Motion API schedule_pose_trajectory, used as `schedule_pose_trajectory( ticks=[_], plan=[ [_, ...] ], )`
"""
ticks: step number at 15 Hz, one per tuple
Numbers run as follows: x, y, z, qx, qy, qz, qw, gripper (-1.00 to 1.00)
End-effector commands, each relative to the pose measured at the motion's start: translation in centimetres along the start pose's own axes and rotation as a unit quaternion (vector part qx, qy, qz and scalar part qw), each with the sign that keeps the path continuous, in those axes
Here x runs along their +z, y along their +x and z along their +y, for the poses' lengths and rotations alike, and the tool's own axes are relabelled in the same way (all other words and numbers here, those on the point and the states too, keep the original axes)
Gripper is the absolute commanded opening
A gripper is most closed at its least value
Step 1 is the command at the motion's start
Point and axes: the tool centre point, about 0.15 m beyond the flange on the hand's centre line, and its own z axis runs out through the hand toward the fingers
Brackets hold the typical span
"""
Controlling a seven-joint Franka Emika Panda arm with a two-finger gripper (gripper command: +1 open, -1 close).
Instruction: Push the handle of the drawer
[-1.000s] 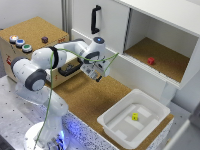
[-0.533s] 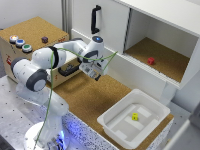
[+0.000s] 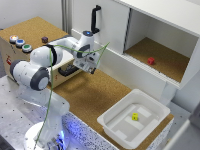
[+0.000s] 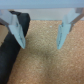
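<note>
The tan wooden drawer (image 3: 61,75) sits in the front of the cork-topped box (image 3: 31,29), partly hidden by my arm. Its short black bar handle (image 3: 68,71) shows just to the exterior view's left of my gripper (image 3: 90,66). The gripper is open and empty, fingers pointing down over the cork floor, close beside the handle. In the wrist view the two pale blue fingers (image 4: 18,33) stand wide apart around bare cork, the gripper (image 4: 41,45) holds nothing, and the black handle (image 4: 9,56) lies just outside one finger.
Coloured buttons (image 3: 20,43) sit on the box top. A white cabinet (image 3: 150,30) with a black vertical handle (image 3: 95,17) stands behind, with a red cube (image 3: 151,61) in its open bay. A white tray (image 3: 150,127) holds a small yellow object (image 3: 134,116).
The gripper has shifted slightly toward the exterior view's left, closer to the drawer handle. It stays open.
</note>
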Motion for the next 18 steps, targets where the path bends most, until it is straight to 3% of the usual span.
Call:
schedule_pose_trajectory(
  ticks=[1,9,18],
  plan=[
    [1.6,-0.2,-3.8,0.007,0.004,0.022,1.000,-1.00],
    [3.8,2.3,-9.5,-0.019,-0.022,0.013,0.999,-1.00],
    [3.2,3.6,-18.8,-0.115,0.009,0.035,0.993,-1.00]
  ],
)
